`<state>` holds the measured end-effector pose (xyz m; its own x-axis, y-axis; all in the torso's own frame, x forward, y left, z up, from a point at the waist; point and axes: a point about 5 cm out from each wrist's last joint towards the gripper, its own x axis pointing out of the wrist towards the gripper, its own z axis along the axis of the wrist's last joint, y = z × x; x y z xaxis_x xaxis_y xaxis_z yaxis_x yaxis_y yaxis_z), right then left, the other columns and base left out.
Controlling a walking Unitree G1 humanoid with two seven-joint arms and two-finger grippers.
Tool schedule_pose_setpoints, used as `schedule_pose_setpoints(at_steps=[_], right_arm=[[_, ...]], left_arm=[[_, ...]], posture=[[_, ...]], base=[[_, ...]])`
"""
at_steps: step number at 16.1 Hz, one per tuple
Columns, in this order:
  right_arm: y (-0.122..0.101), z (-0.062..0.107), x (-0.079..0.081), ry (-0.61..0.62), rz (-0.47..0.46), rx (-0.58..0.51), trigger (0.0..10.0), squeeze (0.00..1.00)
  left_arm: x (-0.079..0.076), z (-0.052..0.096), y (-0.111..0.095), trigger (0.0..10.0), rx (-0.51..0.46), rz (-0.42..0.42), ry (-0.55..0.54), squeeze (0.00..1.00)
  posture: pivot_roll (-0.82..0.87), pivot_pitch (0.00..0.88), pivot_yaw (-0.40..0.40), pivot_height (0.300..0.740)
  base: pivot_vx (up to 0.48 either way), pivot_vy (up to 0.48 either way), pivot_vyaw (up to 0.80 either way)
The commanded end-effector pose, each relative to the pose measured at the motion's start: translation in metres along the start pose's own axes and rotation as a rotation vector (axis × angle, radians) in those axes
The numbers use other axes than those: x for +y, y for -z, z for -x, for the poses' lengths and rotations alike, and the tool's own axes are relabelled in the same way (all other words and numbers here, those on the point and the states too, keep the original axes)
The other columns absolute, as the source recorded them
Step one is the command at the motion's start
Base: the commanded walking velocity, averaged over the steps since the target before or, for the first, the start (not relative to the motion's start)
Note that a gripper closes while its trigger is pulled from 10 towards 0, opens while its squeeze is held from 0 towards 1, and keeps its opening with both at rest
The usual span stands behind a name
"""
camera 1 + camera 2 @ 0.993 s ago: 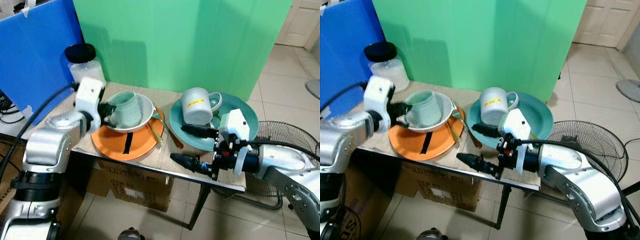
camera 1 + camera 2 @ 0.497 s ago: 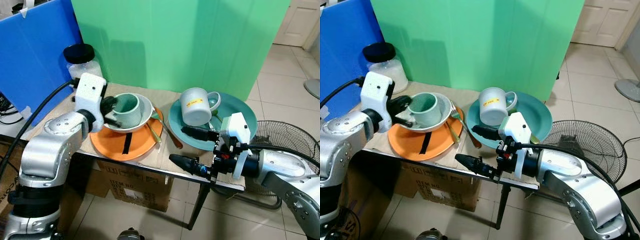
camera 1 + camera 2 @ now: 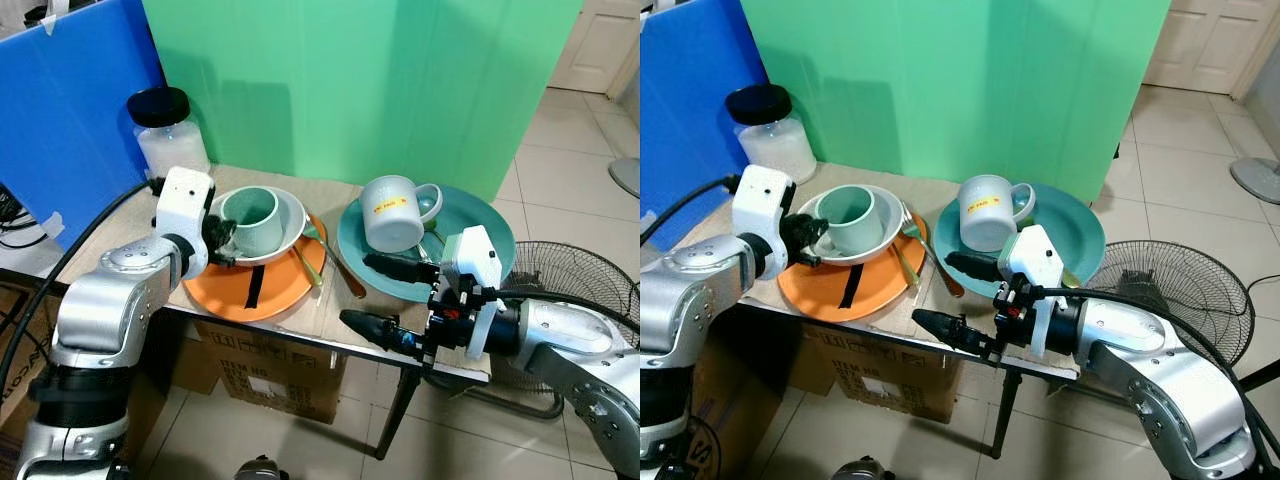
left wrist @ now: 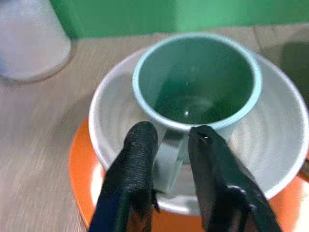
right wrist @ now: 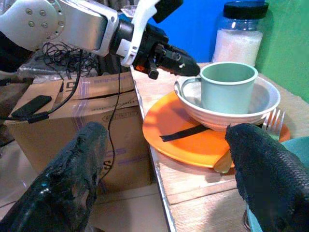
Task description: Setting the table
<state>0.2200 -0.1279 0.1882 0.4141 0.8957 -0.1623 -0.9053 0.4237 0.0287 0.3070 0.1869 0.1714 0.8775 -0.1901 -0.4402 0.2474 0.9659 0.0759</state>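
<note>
A green mug (image 3: 250, 220) stands upright in a white bowl (image 3: 292, 222) on an orange plate (image 3: 275, 292). My left gripper (image 3: 222, 240) is at the mug's handle (image 4: 171, 157), open, with one black finger on either side of it; whether the fingers touch the handle is unclear. A white mug (image 3: 390, 212) lies tilted on a teal plate (image 3: 485, 225). My right gripper (image 3: 382, 298) hovers at the table's front edge before the teal plate, open wide and empty. A brown-handled fork and a gold-handled utensil lie between the plates.
A black-lidded jar (image 3: 170, 140) stands at the table's back left. Blue and green boards (image 3: 400, 80) close the back. A cardboard box (image 3: 270, 375) sits under the table and a floor fan (image 3: 575, 270) lies to the right.
The green mug, tilted in my left gripper a second ago, now stands upright in the bowl. The left wrist has dropped slightly toward me. The right arm has hardly moved.
</note>
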Motion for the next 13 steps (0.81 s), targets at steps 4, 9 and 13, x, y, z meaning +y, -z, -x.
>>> schedule_pose_setpoints(at_steps=[4,9,13], right_arm=[[-0.004,0.002,0.001,-0.017,0.008,0.005,10.0,0.00],[-0.004,0.001,0.002,-0.055,-0.011,0.025,10.0,0.00],[-0.006,-0.002,0.001,-0.054,-0.005,0.014,10.0,0.00]], left_arm=[[0.007,-0.005,-0.009,10.0,-0.010,-0.004,-0.016,1.00],[0.012,-0.017,-0.005,10.0,0.061,0.001,-0.018,1.00],[0.015,-0.025,-0.002,10.0,0.123,0.013,0.021,0.00]], posture=[[0.13,0.000,0.030,0.740],[0.13,0.000,0.032,0.740],[0.13,0.000,0.035,0.740]], base=[[0.000,0.000,0.00],[0.000,0.000,0.00],[0.000,0.000,0.00]])
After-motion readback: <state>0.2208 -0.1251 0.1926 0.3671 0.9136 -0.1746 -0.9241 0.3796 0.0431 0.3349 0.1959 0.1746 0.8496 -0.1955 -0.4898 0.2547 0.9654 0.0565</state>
